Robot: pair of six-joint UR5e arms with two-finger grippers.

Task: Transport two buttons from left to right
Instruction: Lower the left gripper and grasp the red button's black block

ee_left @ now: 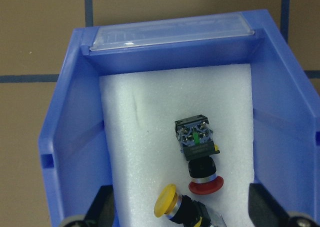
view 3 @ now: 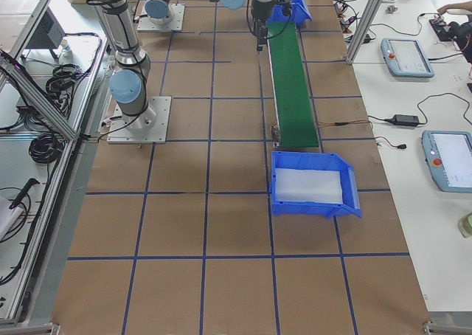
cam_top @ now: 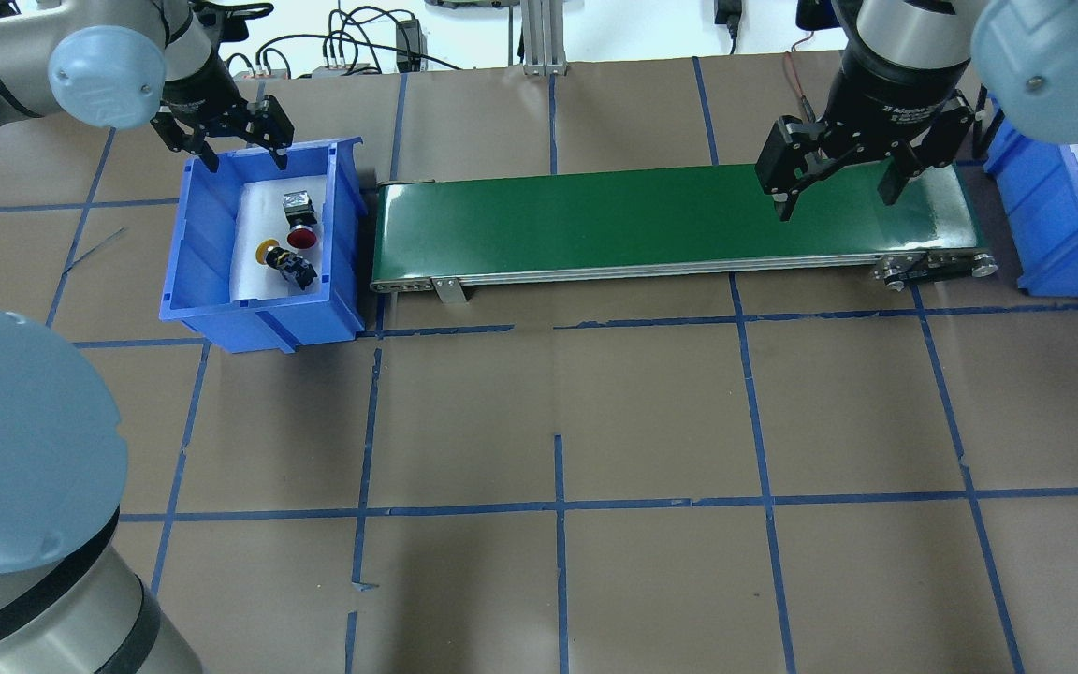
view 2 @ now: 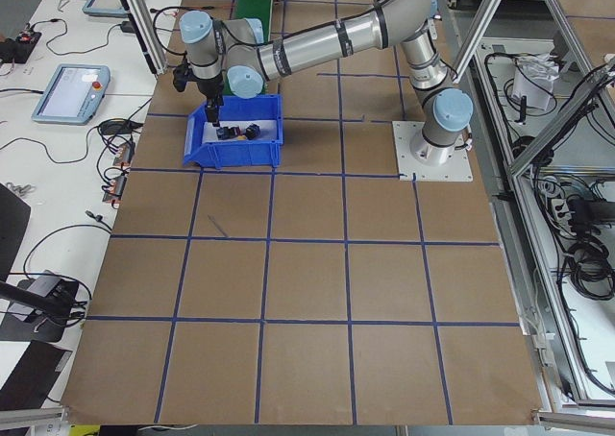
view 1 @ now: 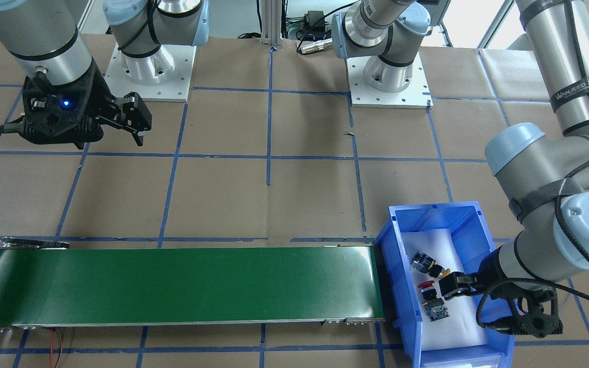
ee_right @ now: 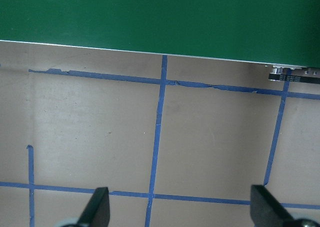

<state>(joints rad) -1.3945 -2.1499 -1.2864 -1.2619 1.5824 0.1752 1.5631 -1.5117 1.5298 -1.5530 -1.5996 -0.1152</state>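
Note:
The red button [cam_top: 301, 234] and the yellow button [cam_top: 268, 251] lie on their sides on white foam in the blue bin [cam_top: 258, 314] at the table's left. The left wrist view shows the red cap [ee_left: 205, 187] and the yellow cap [ee_left: 166, 200] between the fingers. My left gripper [cam_top: 221, 140] is open and empty, above the bin's far end, touching neither button. My right gripper [cam_top: 836, 187] is open and empty, above the table on the near side of the green conveyor belt [cam_top: 670, 220].
A second blue bin [cam_top: 1054, 234] with white foam stands past the belt's right end. The belt runs between the two bins along the far side. Brown paper with a blue tape grid [cam_top: 558, 496] covers the table. The arm bases [view 1: 389, 76] stand on the near side.

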